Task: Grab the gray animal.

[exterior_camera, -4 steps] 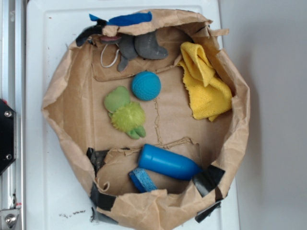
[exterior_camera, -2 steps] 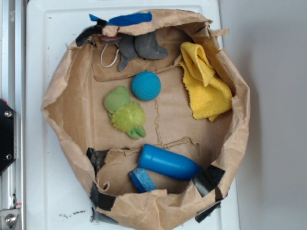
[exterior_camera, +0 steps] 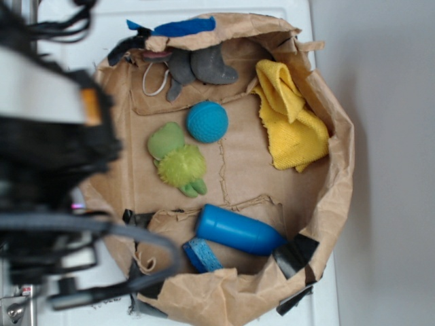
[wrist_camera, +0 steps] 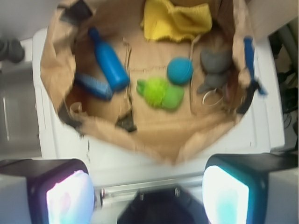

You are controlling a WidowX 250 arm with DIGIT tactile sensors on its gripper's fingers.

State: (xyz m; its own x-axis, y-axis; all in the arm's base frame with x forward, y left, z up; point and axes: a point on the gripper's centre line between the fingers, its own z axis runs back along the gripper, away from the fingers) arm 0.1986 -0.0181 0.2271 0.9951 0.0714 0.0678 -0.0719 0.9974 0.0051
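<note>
Paper-lined bin [exterior_camera: 102,156], gray animal untouched

Gray animal [exterior_camera: 200,66] against the bin's far wall, beside a white loop [exterior_camera: 155,80], just above the teal ball [exterior_camera: 206,121]; green plush [exterior_camera: 178,160] mid-floor; gripper [wrist_camera: 149,184] outside the rim, fingers spread wide, holding nothing

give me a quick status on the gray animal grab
Gripper open, outside the paper bag, nothing held. Gray animal untouched at the bag's far wall. Teal ball and green plush lie close by.
</note>
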